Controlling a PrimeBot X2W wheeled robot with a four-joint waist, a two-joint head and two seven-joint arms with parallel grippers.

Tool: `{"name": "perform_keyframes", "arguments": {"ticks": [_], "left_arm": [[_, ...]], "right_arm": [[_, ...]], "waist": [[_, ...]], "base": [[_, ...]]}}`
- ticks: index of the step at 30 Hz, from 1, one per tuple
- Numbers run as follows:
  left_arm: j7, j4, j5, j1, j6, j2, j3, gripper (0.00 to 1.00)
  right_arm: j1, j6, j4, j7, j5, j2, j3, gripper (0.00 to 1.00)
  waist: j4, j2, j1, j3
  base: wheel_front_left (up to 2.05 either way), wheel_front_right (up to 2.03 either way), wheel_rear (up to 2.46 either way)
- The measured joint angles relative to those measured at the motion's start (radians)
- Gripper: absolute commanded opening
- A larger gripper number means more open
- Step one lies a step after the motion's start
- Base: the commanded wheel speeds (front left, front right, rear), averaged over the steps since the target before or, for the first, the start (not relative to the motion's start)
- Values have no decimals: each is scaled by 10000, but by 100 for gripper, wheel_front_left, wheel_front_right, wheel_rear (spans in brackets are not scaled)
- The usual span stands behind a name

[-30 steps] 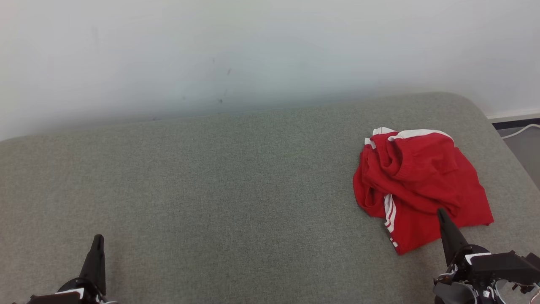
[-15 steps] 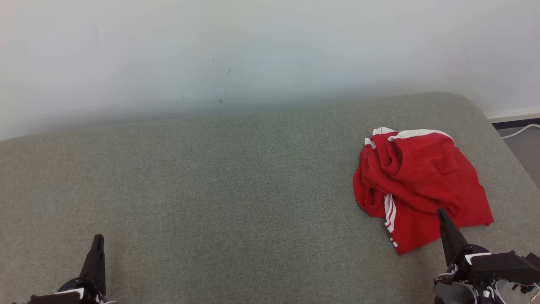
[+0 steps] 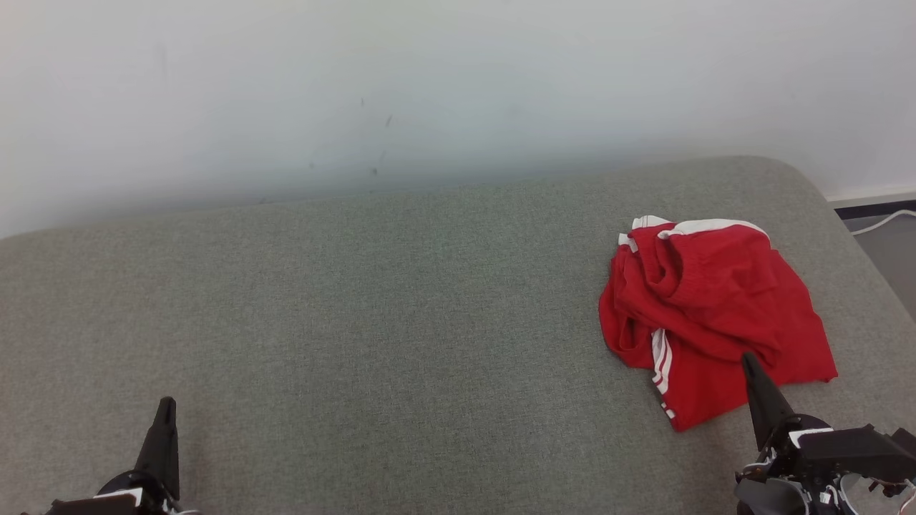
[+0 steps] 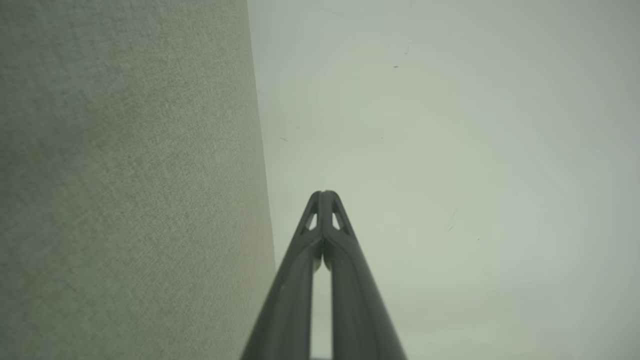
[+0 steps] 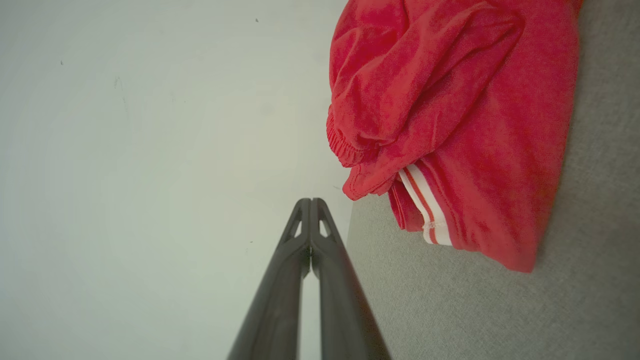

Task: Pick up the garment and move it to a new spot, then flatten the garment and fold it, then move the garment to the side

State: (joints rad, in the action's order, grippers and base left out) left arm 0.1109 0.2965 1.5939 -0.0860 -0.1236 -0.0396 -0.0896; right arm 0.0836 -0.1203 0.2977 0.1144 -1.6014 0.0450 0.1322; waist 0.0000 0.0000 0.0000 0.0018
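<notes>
**Both claws shut and empty; red garment heaped at your right**

Left side: your left gripper (image 3: 166, 406) sat low at the near left corner of the head view, over bare grey fabric surface (image 3: 393, 322). Its two dark fingers were pressed together into one point, with nothing between them. Its own wrist view confirmed it: the left gripper (image 4: 325, 196) was tip to tip, with the grey fabric to one side and the pale wall (image 4: 450, 150) ahead.

Right side: your right gripper (image 3: 748, 360) was also pinched closed on nothing. In the head view its tip overlapped the near edge of the garment (image 3: 715, 307). The right wrist view showed the right gripper (image 5: 311, 202) apart from the cloth, and the garment (image 5: 450, 100) lay just beside it, not touching. You could not tell from these views how high the fingers stood above the surface.

Garment: red and crumpled, it was lying loose on the grey fabric toward the far right end, well apart from your left claw. It was bunched in folds rather than flat. A pair of white stripes (image 3: 660, 361) ran down its near-left part, and a white band (image 3: 705, 227) showed along its far edge. Up close, a gathered elastic edge (image 5: 342, 145) curled out of the heap above the stripes.

Surroundings: the wall (image 3: 429, 86) was off-white with a few small dark marks. A pale cable (image 3: 884, 220) lay on the floor past the right end of the surface.
</notes>
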Motion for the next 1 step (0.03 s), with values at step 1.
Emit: {"name": "perform_keyframes", "arguments": {"ticks": [1], "left_arm": [[0, 0, 0, 0, 0, 0, 0, 0]], "right_arm": [[0, 0, 0, 0, 0, 0, 0, 0]], "waist": [[0, 0, 0, 0]], "base": [[0, 0, 0]]}}
